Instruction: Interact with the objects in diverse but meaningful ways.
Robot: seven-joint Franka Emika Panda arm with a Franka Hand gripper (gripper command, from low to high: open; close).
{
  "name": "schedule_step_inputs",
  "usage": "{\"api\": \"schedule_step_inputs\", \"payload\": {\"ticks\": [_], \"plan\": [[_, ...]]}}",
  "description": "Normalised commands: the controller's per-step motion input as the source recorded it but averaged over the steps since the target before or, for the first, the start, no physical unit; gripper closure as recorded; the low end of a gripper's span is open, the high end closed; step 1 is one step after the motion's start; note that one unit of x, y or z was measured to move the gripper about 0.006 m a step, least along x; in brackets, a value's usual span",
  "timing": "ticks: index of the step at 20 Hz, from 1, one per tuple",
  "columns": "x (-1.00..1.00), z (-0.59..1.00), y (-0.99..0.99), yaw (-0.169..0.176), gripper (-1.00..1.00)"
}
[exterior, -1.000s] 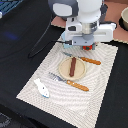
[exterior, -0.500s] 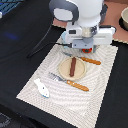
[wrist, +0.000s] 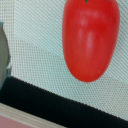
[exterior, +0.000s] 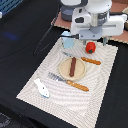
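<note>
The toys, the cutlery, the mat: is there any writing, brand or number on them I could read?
None can be read. The light blue carton-shaped block may carry print, but it is too blurred to tell. The red tomato-like ball is plain in the wrist view.
</note>
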Motion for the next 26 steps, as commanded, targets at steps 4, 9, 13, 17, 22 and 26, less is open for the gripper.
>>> {"api": "schedule_step_inputs", "payload": {"ticks": [4, 9, 13, 17, 22, 26], "plan": [[-0.16, 0.00, 0.12, 0.042, -1.00], [-0.24, 0.39, 0.06, 0.013, -1.00], [-0.27, 0.93, 0.06, 0.000, -1.00], [-0.24, 1.00, 0.08, -0.003, -1.00], [-0.10, 0.75, -0.12, -0.001, -1.00], [0.00, 0.20, -0.83, 0.000, -1.00]]}}
